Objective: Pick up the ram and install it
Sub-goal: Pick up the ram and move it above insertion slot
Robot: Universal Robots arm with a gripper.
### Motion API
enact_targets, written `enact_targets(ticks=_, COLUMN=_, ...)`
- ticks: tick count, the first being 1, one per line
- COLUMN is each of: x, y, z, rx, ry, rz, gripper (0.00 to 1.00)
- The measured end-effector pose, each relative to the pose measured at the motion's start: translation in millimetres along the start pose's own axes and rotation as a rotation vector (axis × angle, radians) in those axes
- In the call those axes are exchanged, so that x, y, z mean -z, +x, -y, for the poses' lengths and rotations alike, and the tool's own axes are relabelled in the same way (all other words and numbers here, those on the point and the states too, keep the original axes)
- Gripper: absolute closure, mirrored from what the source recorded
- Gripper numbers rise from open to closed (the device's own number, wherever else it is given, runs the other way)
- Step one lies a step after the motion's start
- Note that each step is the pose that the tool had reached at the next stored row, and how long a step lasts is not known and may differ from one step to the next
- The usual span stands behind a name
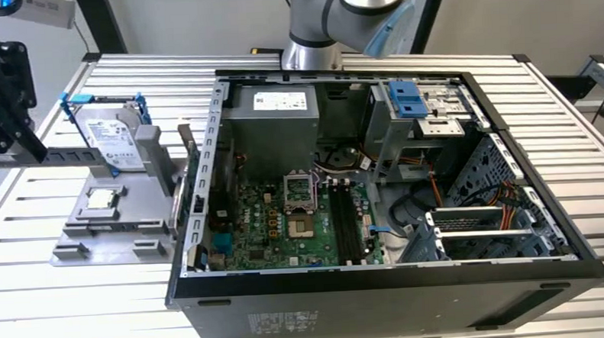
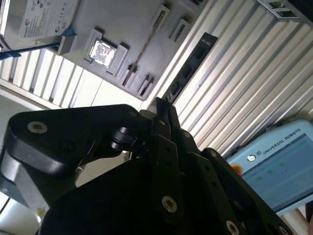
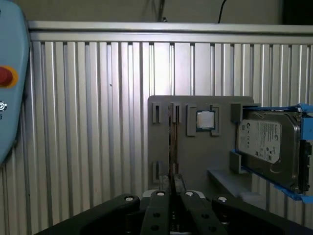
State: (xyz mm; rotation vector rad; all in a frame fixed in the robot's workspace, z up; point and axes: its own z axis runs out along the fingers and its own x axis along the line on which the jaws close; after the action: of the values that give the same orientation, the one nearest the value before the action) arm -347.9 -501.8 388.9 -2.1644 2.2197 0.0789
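The gripper [image 3: 174,183] has its fingers pinched almost together on the ram [image 2: 190,68], a narrow grip with little more than the board's thickness between them. In the second wrist view the ram shows its flat dark face, with black chips in a row and a small pale label at the far end. It reaches out from the fingertips [image 2: 164,115] and runs parallel to the slats of the aluminium table [image 1: 84,301]. In the first wrist view it is edge-on, a thin line leading out from the fingertips in front of the gray fixture [image 3: 195,156]. That fixture carries a processor chip [image 3: 206,120] and, beyond it, a hard drive [image 3: 266,142] in a blue frame. A teach pendant [image 3: 10,58] with a red button lies on the table well apart from the fixture.

In the exterior view the fixture sits at 9 o'clock from the open computer case [image 1: 389,287], with the hard drive at 12 o'clock from the processor chip. The gripper hangs at about 10 o'clock from the fixture, by the exterior view's left edge. Inside the case lies the motherboard [image 1: 274,224], its long black memory slots [image 1: 347,220] at 3 o'clock from the processor socket [image 1: 301,203]. The arm's base [image 1: 312,46] stands at 12 o'clock from the case.
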Motion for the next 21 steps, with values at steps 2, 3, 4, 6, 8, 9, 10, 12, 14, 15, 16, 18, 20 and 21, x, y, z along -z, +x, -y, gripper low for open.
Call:
enact_targets(ticks=2, x=0.0, y=-0.1, z=5.2, rx=0.000, ry=-0.0003, rz=0.0001, gripper=1.00)
enact_targets(ticks=3, x=0.0, y=-0.2, z=8.1, rx=0.000, ry=-0.0006, rz=0.0000, gripper=1.00)
enact_targets(ticks=4, x=0.0, y=-0.3, z=11.2, rx=0.000, ry=-0.0009, rz=0.0001, gripper=1.00)
enact_targets(ticks=6, x=0.1, y=-0.5, z=17.2, rx=0.000, ry=-0.0014, rz=0.0000, gripper=1.00)
enact_targets(ticks=8, x=0.1, y=-0.7, z=23.9, rx=0.000, ry=-0.0020, rz=0.0001, gripper=1.00)
enact_targets(ticks=9, x=0.1, y=-0.7, z=26.9, rx=0.000, ry=-0.0023, rz=0.0000, gripper=1.00)
enact_targets(ticks=10, x=0.1, y=-0.8, z=30.3, rx=0.000, ry=-0.0027, rz=0.0001, gripper=1.00)
enact_targets(ticks=12, x=0.1, y=-1.0, z=37.1, rx=0.000, ry=-0.0036, rz=0.0001, gripper=1.00)
enact_targets(ticks=14, x=0.2, y=-1.2, z=43.8, rx=0.000, ry=-0.0045, rz=0.0000, gripper=1.00)
enact_targets(ticks=15, x=0.3, y=-1.2, z=47.2, rx=0.000, ry=-0.0051, rz=-0.0001, gripper=1.00)
enact_targets(ticks=16, x=0.3, y=-1.3, z=50.7, rx=0.000, ry=-0.0056, rz=-0.0001, gripper=1.00)
enact_targets(ticks=18, x=0.3, y=-1.5, z=57.8, rx=0.000, ry=-0.0066, rz=-0.0001, gripper=1.00)
enact_targets(ticks=20, x=0.4, y=-1.7, z=64.6, rx=0.000, ry=-0.0077, rz=-0.0002, gripper=1.00)
enact_targets(ticks=21, x=0.4, y=-1.8, z=68.1, rx=0.000, ry=-0.0082, rz=-0.0002, gripper=1.00)
